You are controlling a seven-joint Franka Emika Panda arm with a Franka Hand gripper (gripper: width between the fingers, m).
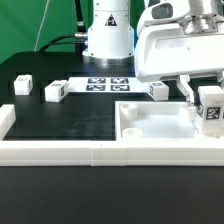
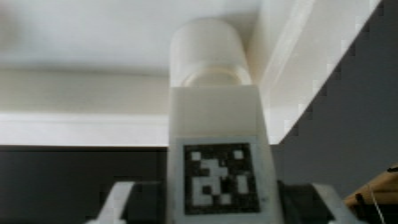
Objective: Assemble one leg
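My gripper is shut on a white leg with a black-and-white tag, holding it at the exterior view's right, just above the large white tray-like part. In the wrist view the held leg fills the middle, its rounded end pointing away toward the tray's white surface, with a finger on each side of it. Three other legs lie on the black table: one at the left, one beside it, one behind the tray.
The marker board lies at the back in front of the arm's white base. A white raised rail runs across the table, with a short side wall at the left.
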